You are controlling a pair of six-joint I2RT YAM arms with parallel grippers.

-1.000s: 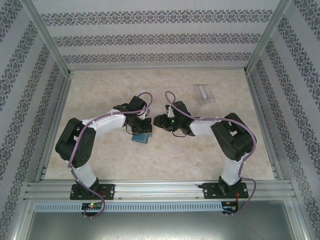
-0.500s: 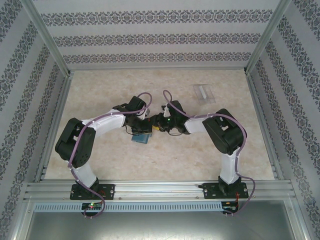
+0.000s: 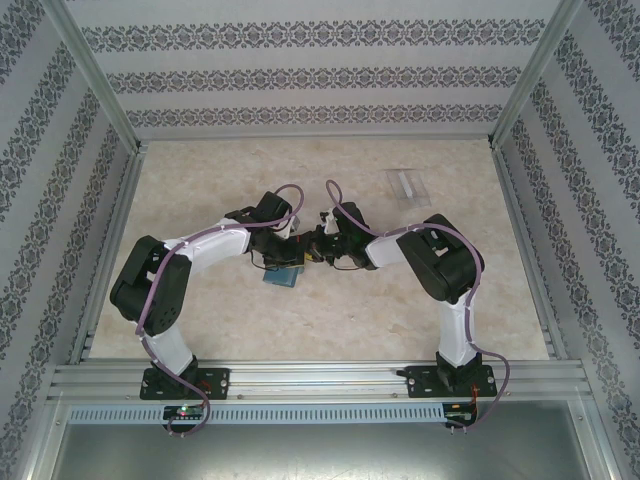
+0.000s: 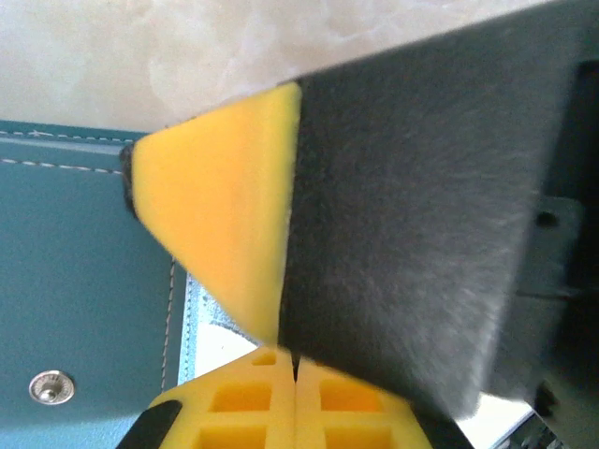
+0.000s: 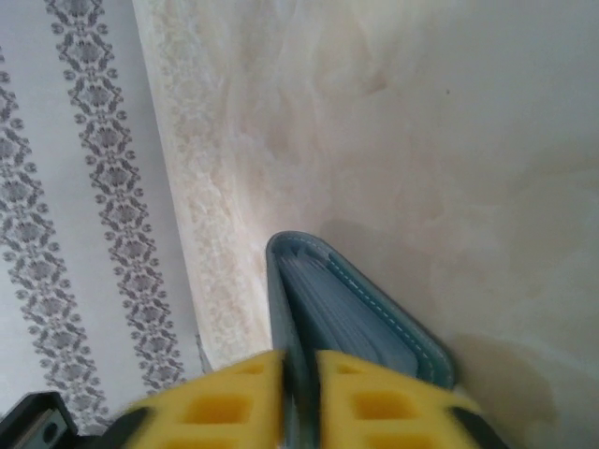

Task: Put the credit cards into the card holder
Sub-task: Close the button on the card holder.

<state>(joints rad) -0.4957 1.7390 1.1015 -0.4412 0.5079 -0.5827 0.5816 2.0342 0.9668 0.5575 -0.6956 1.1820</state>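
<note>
On the pale marbled table (image 3: pixel 200 330), the left gripper (image 4: pixel 295 374) is pressing its jaws together above the card holder (image 4: pixel 75 281) at centre. At its two o'clock, the right gripper (image 5: pixel 299 374) is clamping one edge. Likely light and floppy, it is best pinched at the rim.

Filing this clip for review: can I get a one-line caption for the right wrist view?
Right gripper pinches the edge of the teal card holder, pale marbled table behind.
</note>
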